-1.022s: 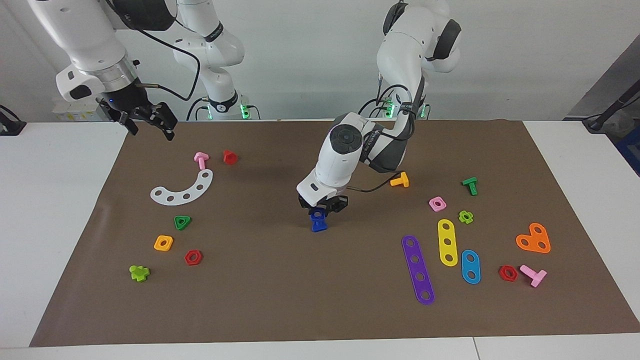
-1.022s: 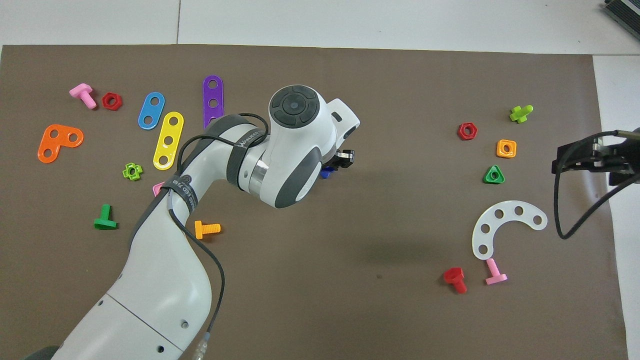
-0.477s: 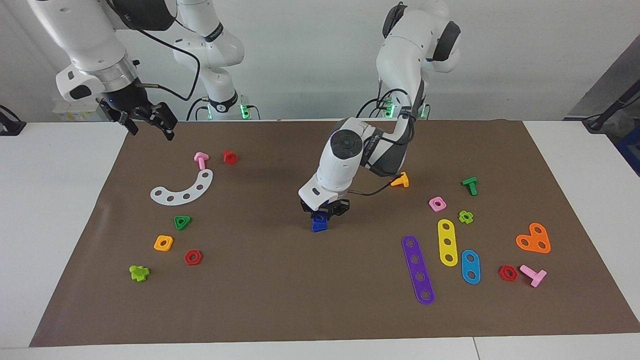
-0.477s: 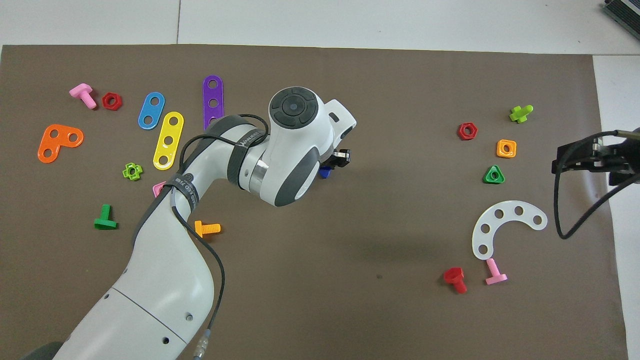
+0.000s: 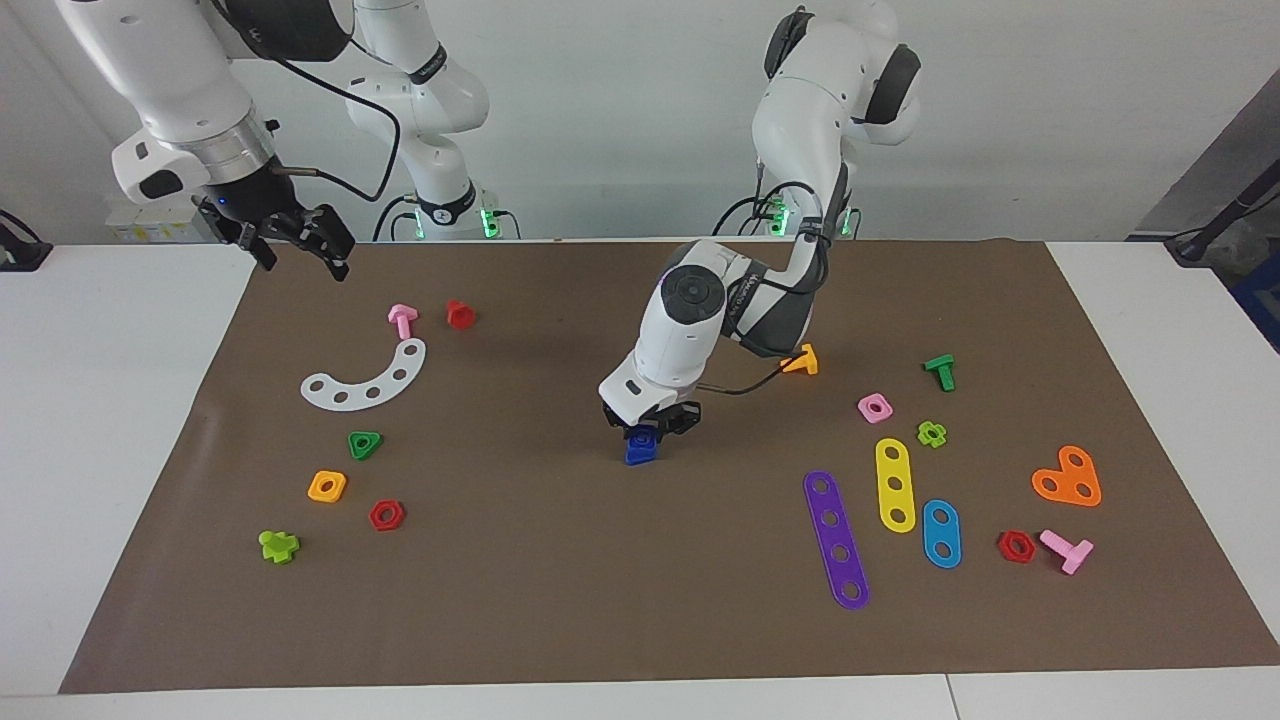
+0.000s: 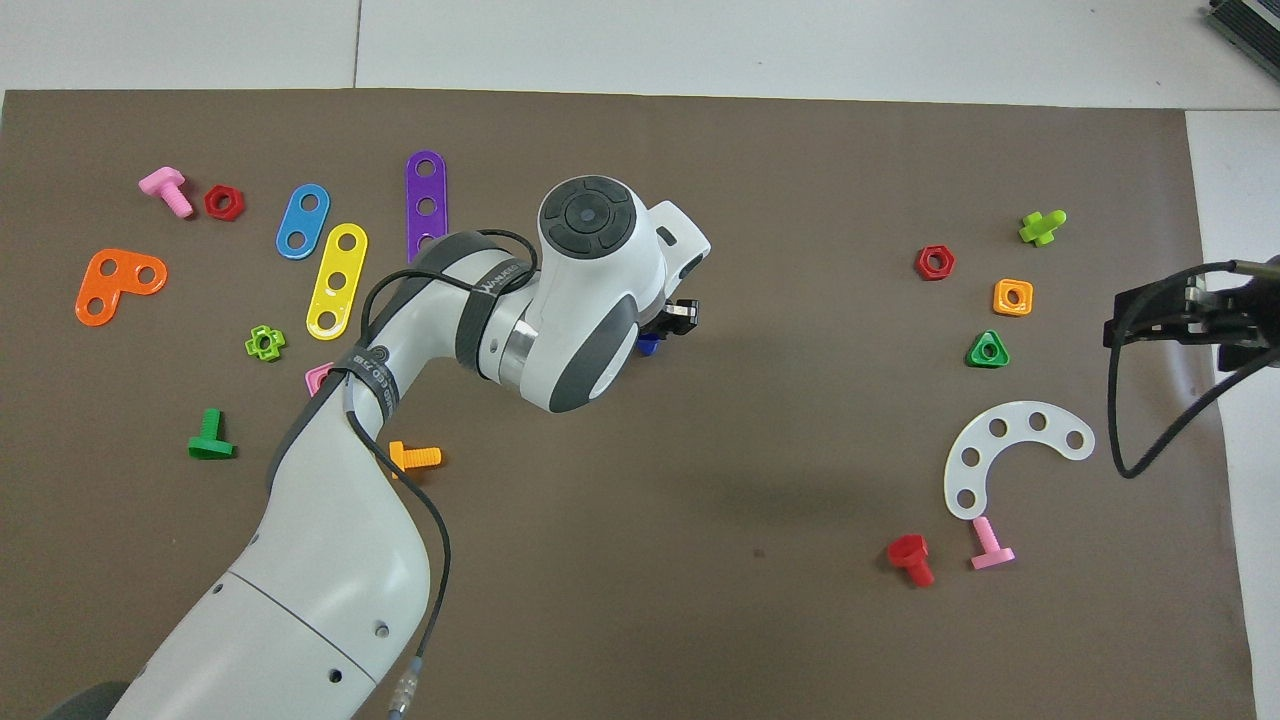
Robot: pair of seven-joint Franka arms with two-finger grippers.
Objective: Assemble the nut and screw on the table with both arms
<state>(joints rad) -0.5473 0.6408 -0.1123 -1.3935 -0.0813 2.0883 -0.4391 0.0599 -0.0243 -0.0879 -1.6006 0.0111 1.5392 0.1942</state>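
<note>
Looks nearly done: the left gripper (image 5: 648, 428) is pinched on the small dark blue plastic nut and bolt (image 5: 640, 447), joined, low mid-mat on the brown-papered table (image 5: 560, 600). The right gripper (image 5: 290, 235) waits, spread wide, above its own end. Only letting go seems left.

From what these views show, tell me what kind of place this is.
Most likely a robotics lab bench. Two white arms stand at a table under a brown mat, strewn with toy nuts, bolts and a purple strip, against a bare wall.
</note>
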